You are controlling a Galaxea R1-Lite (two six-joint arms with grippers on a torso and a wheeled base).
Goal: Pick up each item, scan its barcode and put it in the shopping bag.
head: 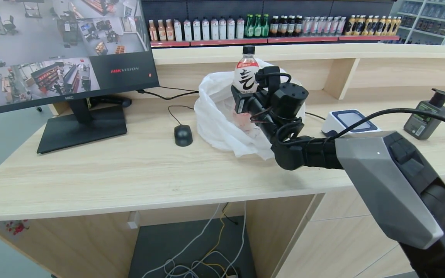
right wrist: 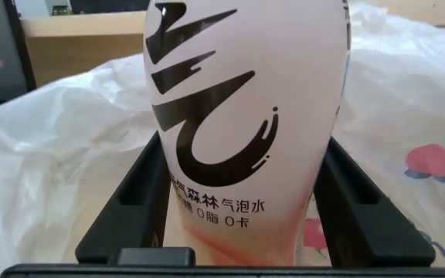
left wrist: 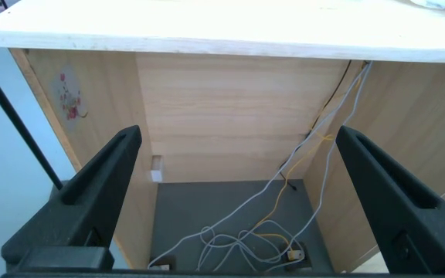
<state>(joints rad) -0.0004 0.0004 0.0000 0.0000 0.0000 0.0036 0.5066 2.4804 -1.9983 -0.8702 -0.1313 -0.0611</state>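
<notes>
White plastic shopping bag (head: 214, 116): stands open toward the back edge of the worktop (head: 129, 170), about midway along it. Walls are slack and the rim is uneven.
Bottle (head: 246, 73): upright with the black cap uppermost, at the bag's mouth. Its lower body is hidden behind the arm, so whether the base rests on anything cannot be determined.
Right end effector (right wrist: 246, 232): clenched on the bottle's lower body, with one finger on each side of the label.
Left end effector (left wrist: 238, 174): released and holding nothing, fingers wide apart. It sits below the worktop's front edge, facing the loose cables (left wrist: 246, 232) underneath.
Scanner (head: 348, 121): flat white unit on the worktop beside the bag, toward the right-hand end and apart from the bottle.
Step in hand (judgement): placing the bottle into the bag. Whether it has been scanned cannot be verified from this moment.
Recommended practice: keep the bottle vertical and centred in the opening, and lower it straight down so the fingers do not snag the rim film. Release only once the base is supported, then withdraw upward without dragging the bag.
Risk: the light bag may fold or slide. A tall bottle let go too high is likely to topple.
</notes>
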